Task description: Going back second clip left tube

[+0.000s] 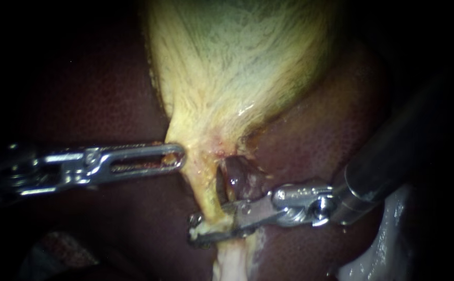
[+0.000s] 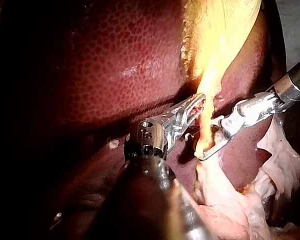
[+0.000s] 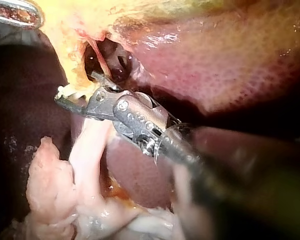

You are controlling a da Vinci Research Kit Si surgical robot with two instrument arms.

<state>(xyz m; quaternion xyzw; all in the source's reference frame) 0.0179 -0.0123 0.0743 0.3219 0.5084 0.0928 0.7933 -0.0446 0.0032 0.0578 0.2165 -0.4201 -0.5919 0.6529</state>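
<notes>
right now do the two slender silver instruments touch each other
No: the left instrument and the right instrument are apart, pale yellow gallbladder tissue between them.

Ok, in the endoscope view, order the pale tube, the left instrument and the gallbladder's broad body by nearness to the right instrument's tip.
1. tube: right at the right instrument tip.
2. left instrument: above it, to the left.
3. gallbladder broad body: farthest, at the top.

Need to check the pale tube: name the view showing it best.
Endoscope view: the pale tube runs unhidden from gallbladder to right instrument. The right wrist view shows only a short stretch at that instrument.
</notes>
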